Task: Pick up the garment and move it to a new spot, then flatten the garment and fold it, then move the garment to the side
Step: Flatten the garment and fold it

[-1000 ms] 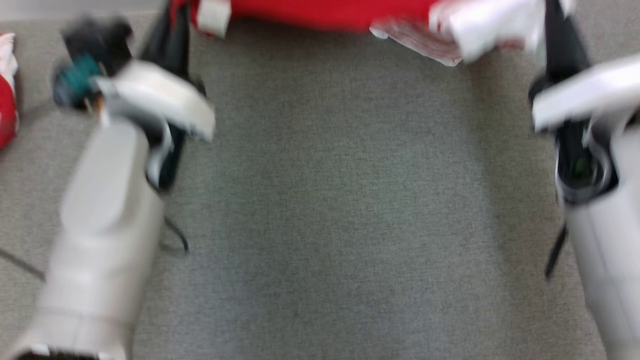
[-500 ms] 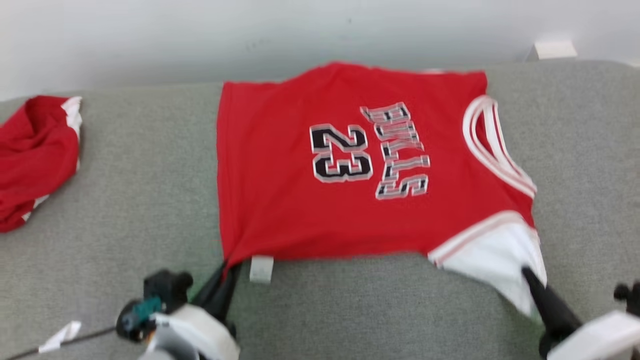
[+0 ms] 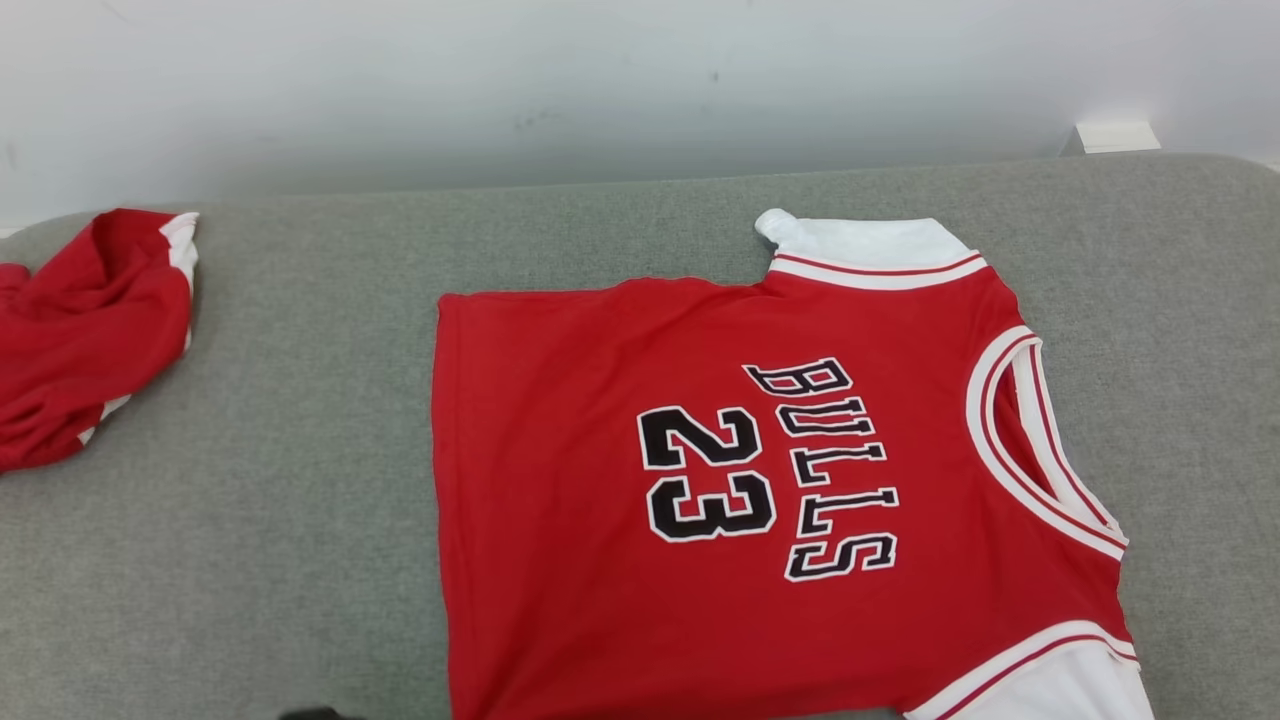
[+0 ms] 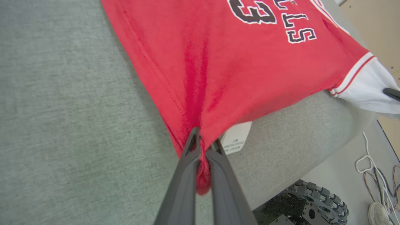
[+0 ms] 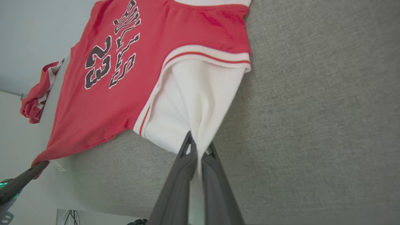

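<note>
**Jersey spread on the bench, both near corners gripped.** Your left gripper (image 4: 204, 140) has its jaws closed on the near hem corner of the red Bulls jersey (image 3: 700, 480). Red cloth is bunched between the 2 dark fingers (image 4: 184, 181), and a white care label (image 4: 236, 138) hangs just beside them. Your right gripper (image 5: 199, 142) has its jaws narrow on the near white sleeve (image 5: 193, 97), with cloth pinched between them.

The jersey lies face up on the grey fabric-covered bench (image 3: 300, 500). The number 23 and the BULLS lettering are uppermost, the hem is toward your left and the neckline toward your right. Both gripped corners are held near the bench's front edge.

A second red garment (image 3: 85, 335) lies crumpled at the bench's left end, well apart from the jersey. A pale wall (image 3: 600, 90) stands behind the bench. Below the bench's front, the left wrist view shows a studded wheel (image 4: 315, 200) and loose cables (image 4: 373, 168) on the floor.
</note>
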You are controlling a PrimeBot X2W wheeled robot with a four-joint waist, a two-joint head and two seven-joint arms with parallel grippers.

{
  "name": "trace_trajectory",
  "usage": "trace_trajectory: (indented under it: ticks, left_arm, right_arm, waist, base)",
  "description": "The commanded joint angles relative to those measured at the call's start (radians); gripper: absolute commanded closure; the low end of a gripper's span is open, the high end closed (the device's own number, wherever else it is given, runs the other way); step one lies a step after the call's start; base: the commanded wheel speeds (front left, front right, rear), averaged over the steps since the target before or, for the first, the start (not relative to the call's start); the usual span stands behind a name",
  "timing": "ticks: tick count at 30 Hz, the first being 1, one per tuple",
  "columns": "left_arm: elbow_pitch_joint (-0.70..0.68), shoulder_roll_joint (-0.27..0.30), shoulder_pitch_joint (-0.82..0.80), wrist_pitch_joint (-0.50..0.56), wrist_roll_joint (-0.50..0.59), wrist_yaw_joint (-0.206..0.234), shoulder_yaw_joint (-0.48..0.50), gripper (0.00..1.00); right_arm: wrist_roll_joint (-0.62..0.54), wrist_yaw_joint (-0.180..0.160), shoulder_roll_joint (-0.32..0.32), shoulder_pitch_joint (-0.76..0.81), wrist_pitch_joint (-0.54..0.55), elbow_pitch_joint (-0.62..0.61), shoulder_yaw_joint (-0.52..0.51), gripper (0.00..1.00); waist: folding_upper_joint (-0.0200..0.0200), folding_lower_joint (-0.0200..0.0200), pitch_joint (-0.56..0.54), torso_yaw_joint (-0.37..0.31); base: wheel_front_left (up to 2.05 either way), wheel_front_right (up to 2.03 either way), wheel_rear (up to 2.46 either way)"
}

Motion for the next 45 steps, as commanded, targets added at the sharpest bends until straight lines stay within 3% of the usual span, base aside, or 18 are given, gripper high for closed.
trace_trajectory:
  ticks: [1, 10, 19, 24, 31, 32, 34, 35, 36, 45]
  left_arm:
    - [-0.020, 0.015, -0.004, 0.016, -0.017, 0.006, 0.014, 1.00]
    - [-0.135, 0.042, -0.155, 0.320, -0.276, 0.013, 0.071, 1.00]
    - [-0.084, 0.068, -0.382, 0.538, -0.381, 0.072, 0.099, 1.00]
    - [-0.038, 0.068, -0.480, 0.595, -0.377, 0.098, 0.096, 1.00]
    - [0.010, 0.081, -0.533, 0.628, -0.360, 0.124, 0.096, 1.00]
    - [0.018, 0.079, -0.538, 0.621, -0.357, 0.129, 0.101, 1.00]
    - [0.035, 0.078, -0.542, 0.616, -0.355, 0.128, 0.097, 0.89]
    - [0.042, 0.079, -0.542, 0.613, -0.352, 0.126, 0.096, 0.71]
    - [0.047, 0.078, -0.541, 0.604, -0.348, 0.128, 0.100, 0.00]
    - [0.014, 0.049, -0.438, 0.517, -0.388, 0.119, 0.143, 0.00]
  right_arm:
    - [-0.014, 0.001, -0.001, 0.007, 0.017, -0.013, -0.017, 1.00]
    - [-0.096, 0.001, 0.039, -0.161, 0.354, -0.104, -0.115, 1.00]
    - [-0.224, 0.001, 0.092, -0.451, 0.618, -0.063, -0.139, 1.00]
    - [-0.293, 0.001, 0.105, -0.587, 0.668, -0.020, -0.124, 1.00]
    - [-0.352, 0.001, 0.121, -0.703, 0.637, 0.056, -0.086, 1.00]
    - [-0.364, 0.001, 0.119, -0.715, 0.616, 0.064, -0.084, 0.86]
    - [-0.389, 0.001, 0.119, -0.727, 0.572, 0.089, -0.080, 0.54]
    - [-0.392, 0.001, 0.118, -0.729, 0.555, 0.100, -0.069, 0.00]
    - [-0.394, 0.001, 0.114, -0.728, 0.539, 0.111, -0.064, 0.00]
    - [-0.335, 0.001, 0.074, -0.645, 0.395, 0.101, -0.045, 0.00]
  waist:
    - [-0.0001, 0.0003, 0.002, 0.000]
    - [-0.0001, 0.0003, 0.038, 0.001]
    - [-0.0001, 0.0003, 0.106, 0.006]
    - [-0.0001, 0.0003, 0.137, 0.014]
    - [-0.0001, 0.0003, 0.161, 0.017]
    - [-0.0001, 0.0003, 0.162, 0.019]
    - [-0.0001, 0.0003, 0.162, 0.021]
    - [-0.0001, 0.0003, 0.162, 0.023]
    - [-0.0001, 0.0003, 0.159, 0.023]
    - [-0.0001, 0.0003, 0.094, 0.017]
  base:
    - [0.00, 0.00, 0.00]
    - [0.00, 0.00, 0.00]
    - [0.00, 0.00, 0.00]
    - [0.00, 0.00, 0.00]
    - [0.00, 0.00, 0.00]
    - [0.00, 0.00, 0.00]
    - [0.00, 0.00, 0.00]
    - [0.00, 0.00, 0.00]
    - [0.00, 0.00, 0.00]
    - [0.00, 0.00, 0.00]
